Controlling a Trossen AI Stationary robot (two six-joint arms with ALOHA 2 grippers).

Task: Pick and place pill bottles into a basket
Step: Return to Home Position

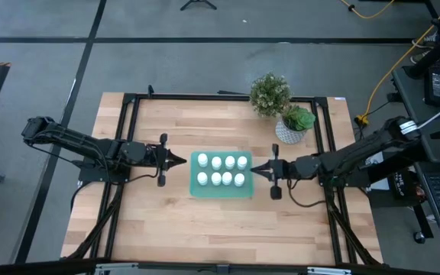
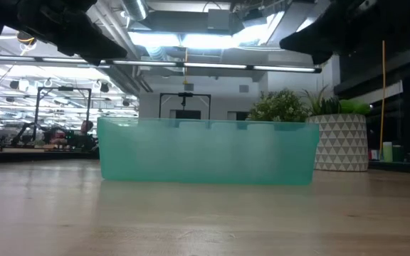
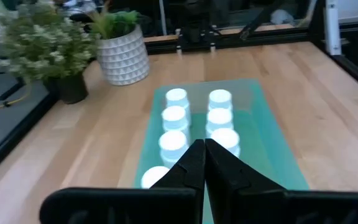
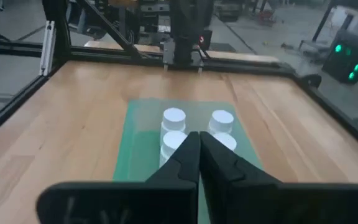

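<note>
The teal basket (image 1: 194,186) sits on the middle of the wooden table, with several white pill bottles (image 1: 221,169) standing upright in it in two rows. My left gripper (image 1: 185,161) hovers shut just off the basket's left end, above the table, holding nothing. My right gripper (image 1: 252,169) hovers shut just off the basket's right end, also with nothing in it. In the left wrist view the bottles (image 3: 175,116) stand beyond my shut fingers (image 3: 205,163); in the right wrist view the bottles (image 4: 174,117) show past my shut fingers (image 4: 199,154). In the low view the bottles show faintly through the basket's wall (image 2: 206,152).
A dark-potted bushy plant (image 1: 270,93) and a white patterned pot with a green plant (image 1: 294,124) stand at the table's far right, behind my right arm. A black frame (image 1: 128,122) runs round the tabletop. Bare wood lies toward the table's near edge.
</note>
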